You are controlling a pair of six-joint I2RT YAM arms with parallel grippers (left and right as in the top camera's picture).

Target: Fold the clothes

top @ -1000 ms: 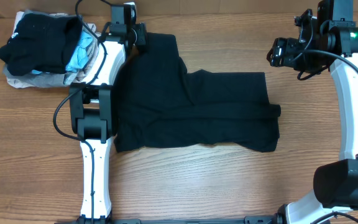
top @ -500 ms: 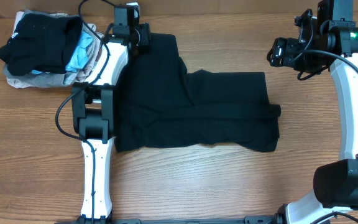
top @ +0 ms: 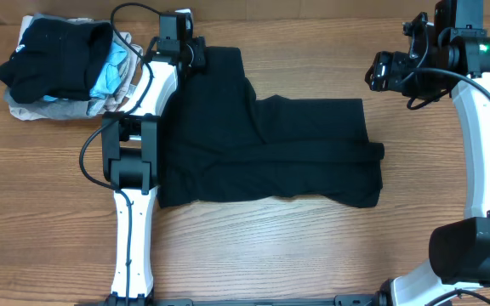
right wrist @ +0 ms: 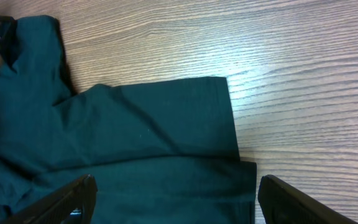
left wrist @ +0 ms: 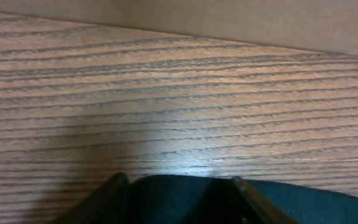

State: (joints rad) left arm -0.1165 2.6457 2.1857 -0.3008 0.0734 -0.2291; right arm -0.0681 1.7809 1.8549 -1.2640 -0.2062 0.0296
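1. A wooden table [top: 313,255] carries the laundry.
2. The black shirt [top: 270,153] lies spread across its middle, partly folded.
3. The folded garments [top: 58,68] are stacked at the far left corner.
4. The right gripper [right wrist: 174,186] hangs above the shirt's right edge, jaws wide, holding nothing.
5. The left gripper [top: 192,53] is at the shirt's far left corner, fingers parted with cloth between; whether it grips cannot be told.

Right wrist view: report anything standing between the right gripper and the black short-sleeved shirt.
Nothing visible does. The right gripper, open, faces the black short-sleeved fabric shirt on the wooden table with nothing between. The pile of folded garments lies past the shirt's far end.
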